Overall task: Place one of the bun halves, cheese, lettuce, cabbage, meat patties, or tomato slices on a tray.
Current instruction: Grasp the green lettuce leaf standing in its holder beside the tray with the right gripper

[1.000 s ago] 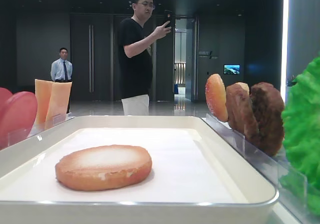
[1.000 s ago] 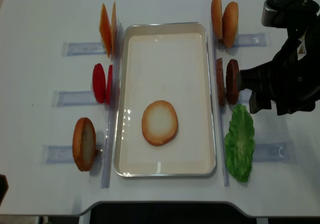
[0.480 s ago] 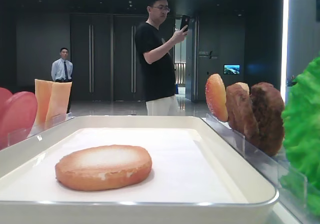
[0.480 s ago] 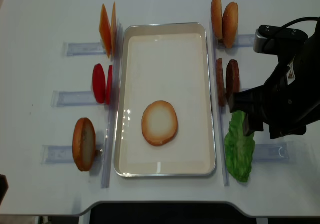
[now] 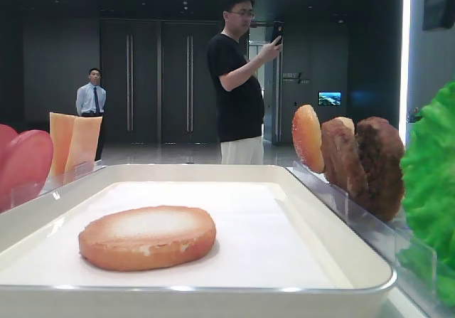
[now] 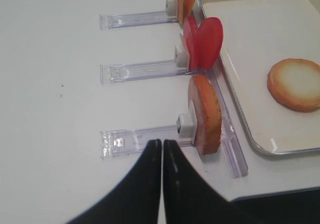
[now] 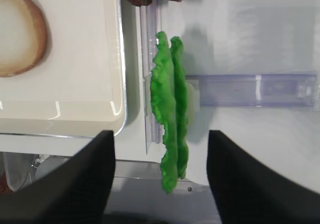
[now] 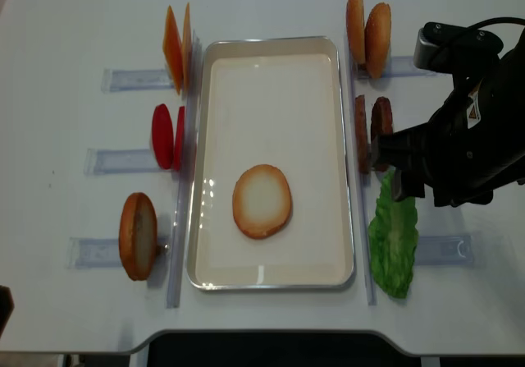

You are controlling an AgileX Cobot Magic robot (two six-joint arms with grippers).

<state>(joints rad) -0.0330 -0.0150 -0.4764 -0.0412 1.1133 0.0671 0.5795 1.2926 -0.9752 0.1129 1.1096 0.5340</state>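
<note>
The right gripper (image 7: pixel 160 176) hangs over the lettuce (image 7: pixel 170 108) with its dark fingers (image 7: pixel 82 184) spread wide to either side, touching nothing. The ruffled green leaves stand on edge in a clear plastic holder (image 7: pixel 252 89) beside the white, rounded-rim tray (image 7: pixel 117 71). One round bun half (image 8: pixel 262 200) lies flat on the tray, pale toasted face up. The left gripper (image 6: pixel 162 156) is closed and empty.
</note>
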